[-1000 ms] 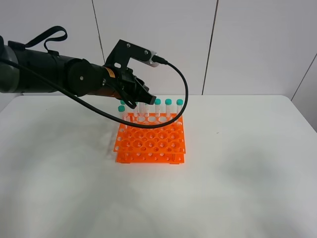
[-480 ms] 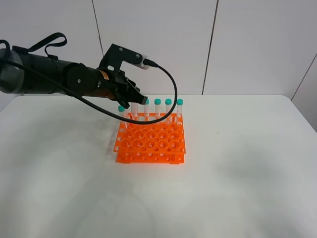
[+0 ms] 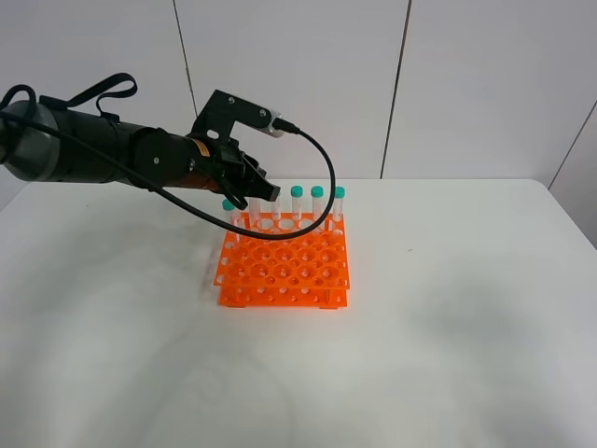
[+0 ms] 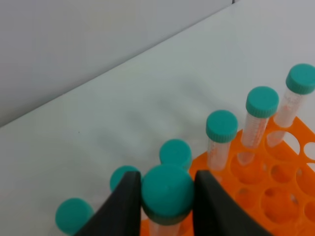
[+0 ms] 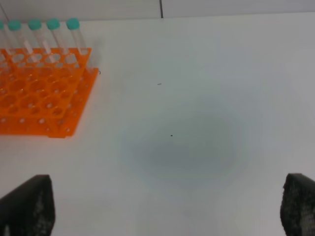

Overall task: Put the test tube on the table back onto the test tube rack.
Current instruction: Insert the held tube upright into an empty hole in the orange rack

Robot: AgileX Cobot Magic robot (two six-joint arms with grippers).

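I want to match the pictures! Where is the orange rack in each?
Exterior high: the test tube rack stands mid-table, by the left gripper.
Left wrist: its holes show beside the held test tube.
Right wrist: it stands far off on the table.
Shared: its row of teal-capped tubes.

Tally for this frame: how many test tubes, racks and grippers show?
Test tubes: 7 caps seen from the left wrist
Orange rack: 1
Grippers: 2, left gripper shut on one test tube, right gripper open
Total: 10
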